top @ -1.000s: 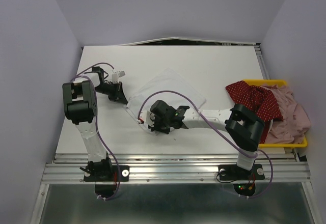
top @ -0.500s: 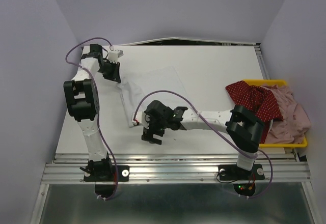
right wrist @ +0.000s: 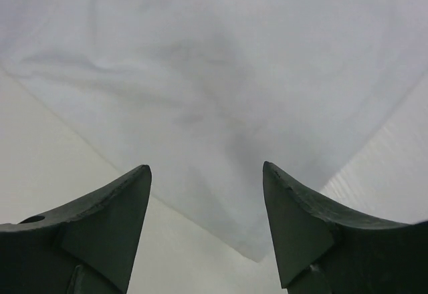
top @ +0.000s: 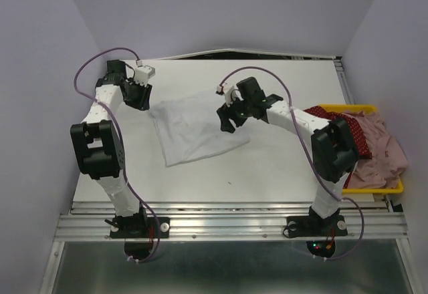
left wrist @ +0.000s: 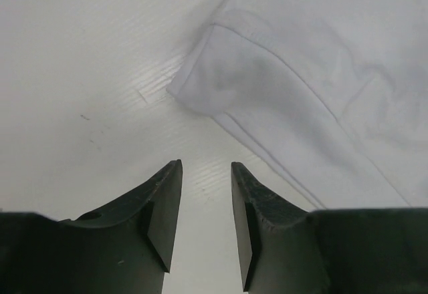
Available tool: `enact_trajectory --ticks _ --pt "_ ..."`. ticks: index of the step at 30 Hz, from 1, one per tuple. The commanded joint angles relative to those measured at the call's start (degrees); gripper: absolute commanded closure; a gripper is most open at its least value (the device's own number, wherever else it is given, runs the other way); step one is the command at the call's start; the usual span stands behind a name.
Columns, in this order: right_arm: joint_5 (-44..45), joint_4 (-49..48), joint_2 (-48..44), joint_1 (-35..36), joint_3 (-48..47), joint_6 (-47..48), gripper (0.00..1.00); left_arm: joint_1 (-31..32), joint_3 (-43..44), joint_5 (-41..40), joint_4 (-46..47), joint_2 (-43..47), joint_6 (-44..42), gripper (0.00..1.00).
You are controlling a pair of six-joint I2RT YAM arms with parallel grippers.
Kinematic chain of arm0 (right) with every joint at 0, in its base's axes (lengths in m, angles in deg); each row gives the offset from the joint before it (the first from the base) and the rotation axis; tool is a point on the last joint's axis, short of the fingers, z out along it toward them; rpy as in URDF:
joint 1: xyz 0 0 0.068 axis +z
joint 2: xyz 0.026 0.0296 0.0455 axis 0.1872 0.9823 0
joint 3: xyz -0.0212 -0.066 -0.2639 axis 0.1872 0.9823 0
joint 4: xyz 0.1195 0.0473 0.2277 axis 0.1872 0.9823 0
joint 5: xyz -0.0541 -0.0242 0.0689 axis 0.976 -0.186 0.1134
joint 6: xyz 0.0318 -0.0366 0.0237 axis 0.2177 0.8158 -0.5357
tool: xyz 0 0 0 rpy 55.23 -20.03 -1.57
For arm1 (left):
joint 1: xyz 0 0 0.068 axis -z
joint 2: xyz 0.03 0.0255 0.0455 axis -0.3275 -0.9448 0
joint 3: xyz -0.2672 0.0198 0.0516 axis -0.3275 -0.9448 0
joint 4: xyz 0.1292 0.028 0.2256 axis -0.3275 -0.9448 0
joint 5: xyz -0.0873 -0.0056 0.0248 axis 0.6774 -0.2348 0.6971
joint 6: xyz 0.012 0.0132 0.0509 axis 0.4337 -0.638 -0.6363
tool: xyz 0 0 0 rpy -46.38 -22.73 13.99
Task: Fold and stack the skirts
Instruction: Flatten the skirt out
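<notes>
Presently both my end effectors are empty: the left end effector (left wrist: 206, 168) is partly open beside the white cloth's (top: 200, 130) 10 o'clock corner, and the right end effector (right wrist: 206, 172) is spread wide above it. The red dotted skirt (top: 334, 115) and pink skirt (top: 386, 150) lie heaped in the yellow tray (top: 374, 188) at the desk's 3 o'clock; the red one seemingly stretches 10-to-4.

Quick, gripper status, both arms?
Left gripper: open, holding nothing, beside the white cloth's corner.
Right gripper: open, holding nothing, above the white cloth.

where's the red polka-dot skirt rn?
Top view, far right: the red polka-dot skirt lies in the yellow tray, overlapping the pink skirt, partly hidden by the right arm.
</notes>
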Motion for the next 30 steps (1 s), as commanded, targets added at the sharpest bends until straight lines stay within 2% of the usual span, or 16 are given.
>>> enact_trajectory --ticks 1,6,11,18,22,23,24,26,27,30 --pt "3.9 1.7 3.2 -1.9 -2.6 3.2 0.3 2.7 -2.3 -0.9 4.9 6.3 0.2 0.56" --pt "6.1 1.4 11.2 -2.6 -4.2 4.4 0.38 4.4 -1.8 2.5 6.1 2.7 2.8 0.66" --pt "8.5 0.7 13.3 -2.6 -0.3 4.9 0.41 5.3 1.3 4.9 7.4 -5.7 6.0 0.68" --pt "6.3 1.2 6.3 -3.2 10.5 1.2 0.43 5.3 8.9 0.7 6.0 -15.5 6.8 0.7" --pt "2.8 2.7 2.5 -3.2 11.8 -1.7 0.42 5.4 15.1 -0.4 2.1 -19.1 5.0 0.67" --pt "1.4 3.2 1.9 -3.2 11.5 -2.1 0.41 5.4 16.2 0.3 0.7 -18.6 4.2 0.65" --pt "0.9 4.0 0.0 -2.6 11.3 -2.8 0.37 5.4 16.2 2.1 0.3 -17.7 3.4 0.59" --pt "0.3 4.5 -2.3 -2.6 10.3 -2.6 0.29 5.4 15.1 5.4 -2.5 -12.6 -0.6 0.55" --pt "0.3 5.6 -5.2 -2.6 9.9 -2.0 0.26 5.4 14.3 8.5 -3.7 -10.4 -2.5 0.47" --pt "0.1 8.2 -10.3 -2.6 9.4 2.2 0.25 5.7 8.0 10.6 -7.4 0.7 -10.8 0.44"
